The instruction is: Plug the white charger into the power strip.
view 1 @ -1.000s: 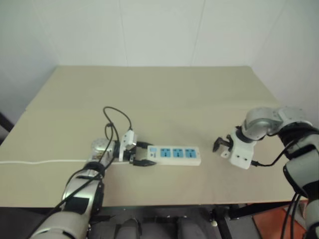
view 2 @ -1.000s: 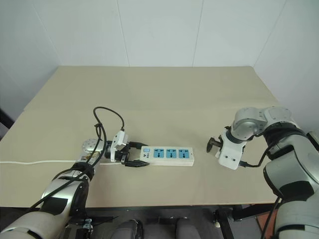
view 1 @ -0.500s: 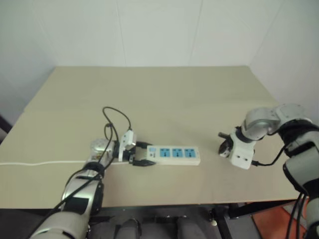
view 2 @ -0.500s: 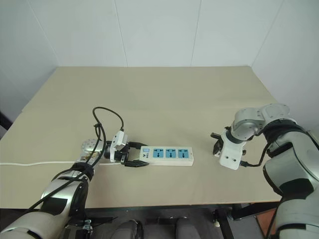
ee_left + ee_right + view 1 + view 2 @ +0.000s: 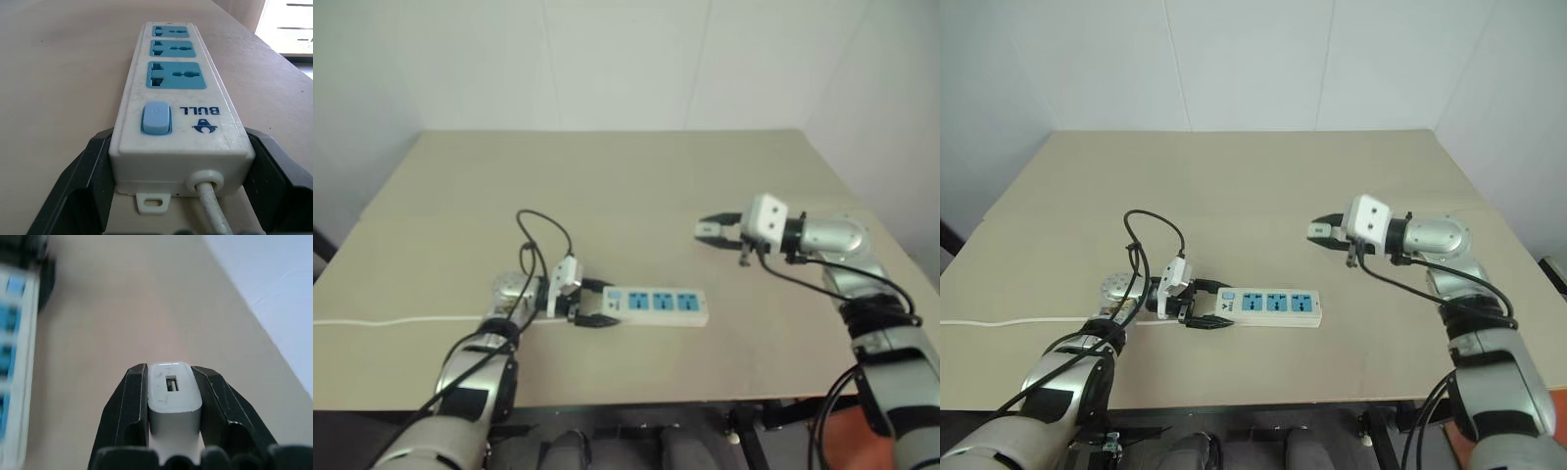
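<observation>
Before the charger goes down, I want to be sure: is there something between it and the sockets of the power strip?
Nothing visible. The right hand holds the white charger above bare table, and the power strip shows three free sockets.

The white charger (image 5: 174, 394) is clamped between the right gripper's (image 5: 1320, 231) fingers; the power strip (image 5: 1268, 306) is gripped at its switch end by the left gripper (image 5: 1203, 304).

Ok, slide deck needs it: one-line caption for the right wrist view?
Right gripper clamps the small white rounded charger, its port facing out, above the beige table.
</observation>
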`<state>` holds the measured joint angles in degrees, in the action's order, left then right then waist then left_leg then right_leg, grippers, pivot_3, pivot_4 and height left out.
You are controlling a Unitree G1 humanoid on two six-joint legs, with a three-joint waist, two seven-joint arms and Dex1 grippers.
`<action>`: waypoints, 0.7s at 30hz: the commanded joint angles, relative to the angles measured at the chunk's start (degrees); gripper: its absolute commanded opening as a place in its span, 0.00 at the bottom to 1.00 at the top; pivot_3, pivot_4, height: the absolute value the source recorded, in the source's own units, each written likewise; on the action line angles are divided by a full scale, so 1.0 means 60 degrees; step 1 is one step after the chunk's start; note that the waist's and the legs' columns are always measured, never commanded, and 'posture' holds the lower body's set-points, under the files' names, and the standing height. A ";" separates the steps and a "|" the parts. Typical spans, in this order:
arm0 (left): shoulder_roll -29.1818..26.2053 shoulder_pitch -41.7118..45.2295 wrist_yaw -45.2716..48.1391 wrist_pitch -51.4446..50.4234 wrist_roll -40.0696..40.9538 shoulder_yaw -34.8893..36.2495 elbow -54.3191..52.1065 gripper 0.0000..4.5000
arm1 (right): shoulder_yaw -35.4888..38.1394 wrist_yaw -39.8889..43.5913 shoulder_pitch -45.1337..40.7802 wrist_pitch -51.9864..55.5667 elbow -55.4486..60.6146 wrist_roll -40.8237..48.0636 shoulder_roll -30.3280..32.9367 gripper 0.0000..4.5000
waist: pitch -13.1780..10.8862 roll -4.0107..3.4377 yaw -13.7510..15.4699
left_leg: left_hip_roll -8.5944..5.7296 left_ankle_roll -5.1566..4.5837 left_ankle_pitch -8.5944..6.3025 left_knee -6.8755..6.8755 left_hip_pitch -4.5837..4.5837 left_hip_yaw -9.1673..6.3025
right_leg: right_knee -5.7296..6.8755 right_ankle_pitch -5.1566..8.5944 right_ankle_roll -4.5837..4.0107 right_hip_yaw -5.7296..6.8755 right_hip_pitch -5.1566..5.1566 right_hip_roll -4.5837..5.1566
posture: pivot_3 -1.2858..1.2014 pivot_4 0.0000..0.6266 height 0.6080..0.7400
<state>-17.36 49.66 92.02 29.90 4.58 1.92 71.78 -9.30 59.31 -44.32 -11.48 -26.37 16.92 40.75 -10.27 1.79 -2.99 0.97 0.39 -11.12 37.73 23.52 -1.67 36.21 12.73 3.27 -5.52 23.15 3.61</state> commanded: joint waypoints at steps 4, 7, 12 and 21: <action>-0.0077 0.0030 0.0079 0.0014 -0.0025 -0.0058 -0.0139 0.73 | 0.1725 -0.1382 0.0847 0.4593 0.3450 0.2662 -0.0470 0.25 | 0.0000 0.0000 0.0050 | 0.0005 -0.0003 -0.0002 -0.0001 0.0003 0.0001 | -0.0001 0.0001 0.0002 0.0003 0.0007 -0.0008 | 0.52 0.24 1.00; -0.0097 0.0039 0.0079 -0.0010 -0.0008 -0.0039 -0.0146 0.73 | 0.1899 -0.1712 0.1359 0.5873 0.4527 0.3443 -0.0876 0.25 | 0.0001 0.0001 0.0054 | 0.0006 -0.0004 -0.0003 -0.0001 0.0004 0.0004 | -0.0002 0.0002 0.0003 0.0002 0.0008 -0.0009 | 0.52 0.24 1.00; -0.0109 0.0050 0.0079 -0.0052 0.0047 -0.0033 -0.0171 0.73 | 0.1637 -0.1627 0.2259 0.6433 0.5439 0.3676 -0.1587 0.25 | 0.0001 0.0002 0.0056 | 0.0007 -0.0007 -0.0005 0.0000 0.0015 0.0004 | -0.0005 0.0005 0.0009 0.0004 0.0012 -0.0011 | 0.52 0.24 1.00; -0.0140 0.0055 0.0080 -0.0135 0.0080 -0.0065 -0.0193 0.73 | 0.1107 -0.0254 0.2418 0.5734 0.4550 0.3251 -0.2662 0.25 | 0.0002 0.0004 0.0047 | 0.0007 -0.0007 -0.0005 0.0003 0.0018 0.0006 | -0.0006 0.0021 0.0040 0.0005 0.0016 -0.0014 | 0.52 0.24 1.00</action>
<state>-17.58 49.65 92.26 29.67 4.68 1.73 71.53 -2.58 55.89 -28.58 24.82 1.90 36.59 25.32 -10.26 1.81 -2.71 1.02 0.35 -11.15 37.74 23.62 -1.63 36.17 12.85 3.51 -5.49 23.25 3.53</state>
